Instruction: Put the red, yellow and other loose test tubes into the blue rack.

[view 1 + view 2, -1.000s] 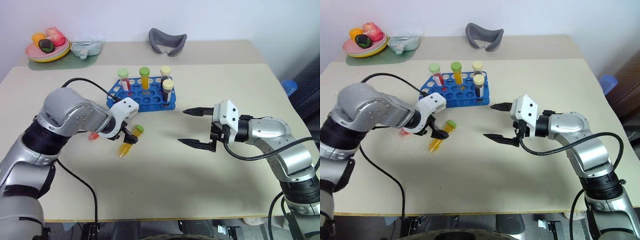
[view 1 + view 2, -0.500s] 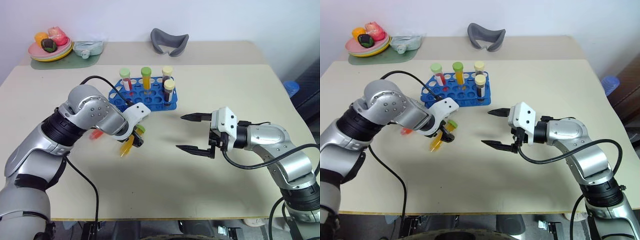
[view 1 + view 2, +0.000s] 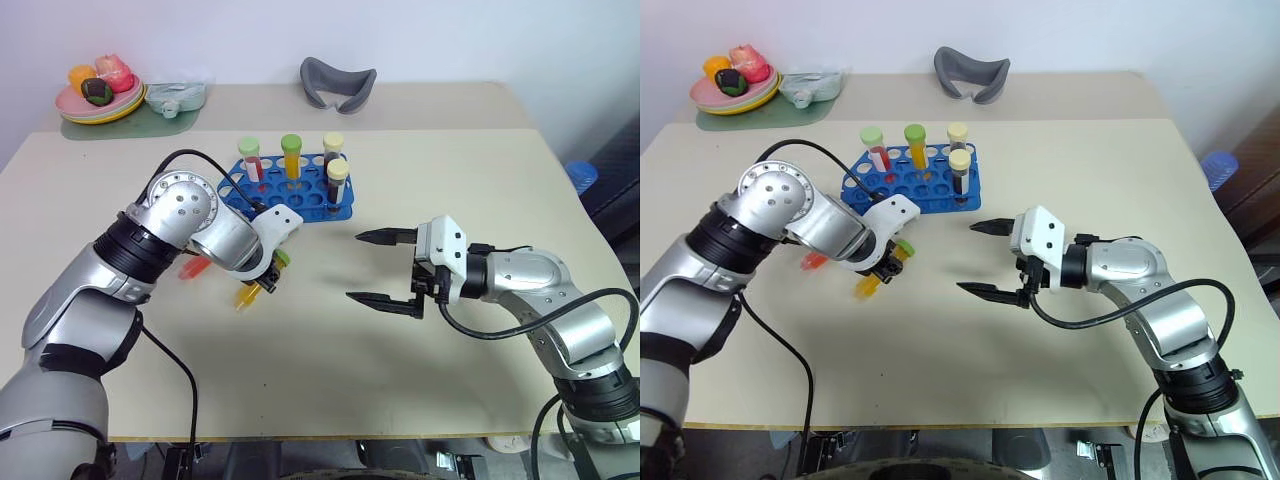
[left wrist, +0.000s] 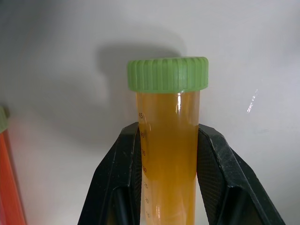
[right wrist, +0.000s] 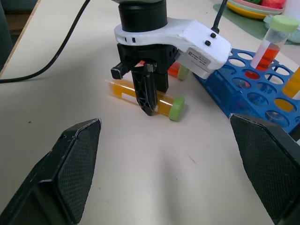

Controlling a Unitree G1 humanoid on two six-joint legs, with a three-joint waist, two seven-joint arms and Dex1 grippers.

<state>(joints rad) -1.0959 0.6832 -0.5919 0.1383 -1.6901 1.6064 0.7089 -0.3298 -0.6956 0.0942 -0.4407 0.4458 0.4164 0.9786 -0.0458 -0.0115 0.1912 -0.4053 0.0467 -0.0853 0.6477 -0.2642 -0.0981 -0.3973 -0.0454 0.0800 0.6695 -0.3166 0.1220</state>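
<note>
Left wrist view: my left gripper [image 4: 168, 164] clamps the yellow-orange tube [image 4: 168, 154] lying on the table [image 3: 330, 350], centre-left in the head view, below the blue rack [image 3: 300, 200]. My right gripper [image 3: 385, 270] hangs wide open, centre-right.

Beige table [image 3: 420, 150] against pale wall [image 3: 450, 35].

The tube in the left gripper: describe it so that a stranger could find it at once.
Start at the blue rack on the table; just in front of it the left gripper is shut on a tube lying flat. It has yellow-orange liquid and a green cap, unlike the red tube beside it.
</note>
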